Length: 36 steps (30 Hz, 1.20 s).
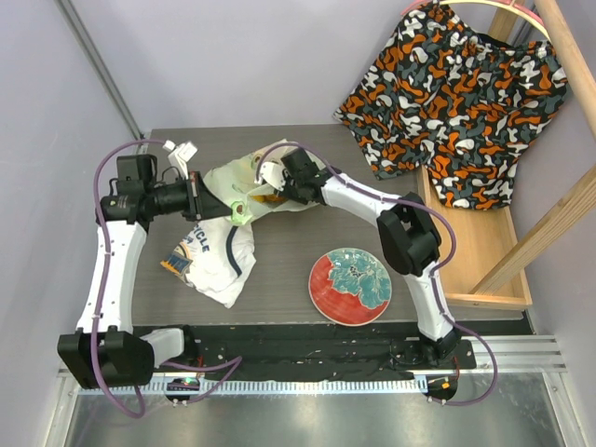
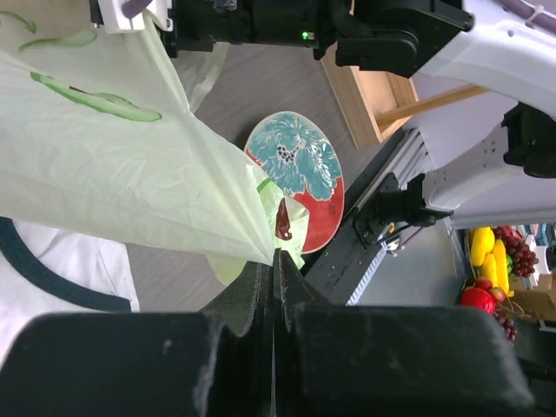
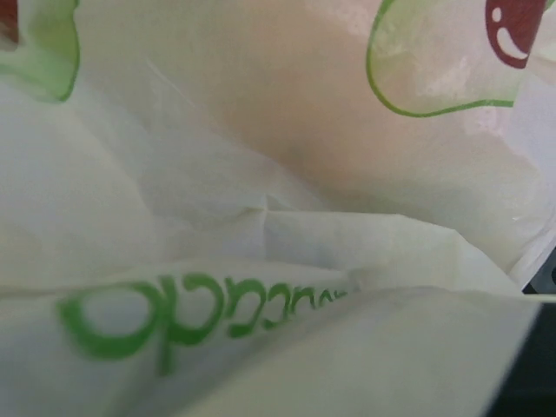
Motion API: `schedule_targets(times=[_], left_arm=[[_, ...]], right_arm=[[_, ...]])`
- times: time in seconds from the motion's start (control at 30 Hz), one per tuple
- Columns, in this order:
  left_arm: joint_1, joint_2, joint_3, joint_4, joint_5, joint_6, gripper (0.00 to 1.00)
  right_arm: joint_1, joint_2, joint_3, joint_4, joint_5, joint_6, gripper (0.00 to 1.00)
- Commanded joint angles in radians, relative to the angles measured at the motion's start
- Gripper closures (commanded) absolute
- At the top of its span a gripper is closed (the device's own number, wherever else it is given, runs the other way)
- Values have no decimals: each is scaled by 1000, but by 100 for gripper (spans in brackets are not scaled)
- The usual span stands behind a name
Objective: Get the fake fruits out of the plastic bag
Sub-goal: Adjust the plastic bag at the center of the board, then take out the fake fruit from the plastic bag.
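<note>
Left arm point(image 1: 112, 261) folded, forearm level, pointing right; left gripper point(image 2: 274, 261) clamped on bag point(image 1: 233, 177) edge. Right arm point(image 1: 372, 200) stretched left; right gripper point(image 1: 272, 179) inside bag, jaw state unclear. Bag mid-far on table point(image 1: 279, 275).

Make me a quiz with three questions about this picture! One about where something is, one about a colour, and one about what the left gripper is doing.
1. Where is the plate?
A) on the table, right of the white T-shirt
B) on the floor
C) on top of an arm

2. What colours is the plate?
A) all yellow
B) red with a teal pattern
C) black and white

3. What is the left gripper doing?
A) wide open in the air
B) holding a spoon
C) shut on the plastic bag

Answers:
1 A: it lies flat on the table beside the shirt.
2 B: the top view shows a red rim and a teal middle.
3 C: the left wrist view shows it closed with the bag's edge pinched in it.
</note>
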Motion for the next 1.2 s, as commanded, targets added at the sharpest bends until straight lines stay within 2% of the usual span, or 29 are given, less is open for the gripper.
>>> schedule_targets(times=[0.0, 0.17, 0.23, 0.3, 0.5, 0.67, 0.7, 0.73, 0.8, 0.87, 0.93, 1.0, 1.07, 1.17], left_arm=[[4, -63, 96, -120, 67, 71, 100], [4, -132, 150, -244, 28, 153, 100], [4, -152, 110, -245, 14, 153, 100], [4, -165, 73, -226, -16, 153, 100], [4, -114, 4, -53, -55, 12, 100], [4, -42, 100, 1, -50, -4, 100], [4, -33, 117, -1, -53, 4, 100], [4, -17, 146, 2, -58, 9, 100], [4, -8, 165, 15, -62, 2, 100], [4, 1, 174, 44, -65, -17, 100], [3, 10, 173, 80, -65, -42, 100], [4, 18, 176, 94, -62, -54, 100], [3, 27, 177, 110, -59, -67, 99], [4, 27, 176, 122, -59, -71, 98]], right_arm=[[4, -83, -38, 46, 43, -18, 69], [57, -324, -275, 27, 9, 73, 71], [111, -393, -379, 37, -4, 62, 71], [131, -439, -406, 37, -7, 47, 71], [123, -340, -279, 49, 33, 25, 67], [120, -291, -207, 130, 133, -5, 65], [117, -269, -207, 155, 198, -30, 65], [108, -258, -196, 226, 234, -27, 66], [67, -240, -172, 309, 336, 3, 74], [32, -218, -103, 373, 358, 27, 76], [19, -217, -54, 371, 331, 34, 74], [15, -228, -52, 350, 291, 36, 67], [18, -247, -55, 241, 175, 45, 62], [24, -290, -116, 141, 55, 19, 61]])
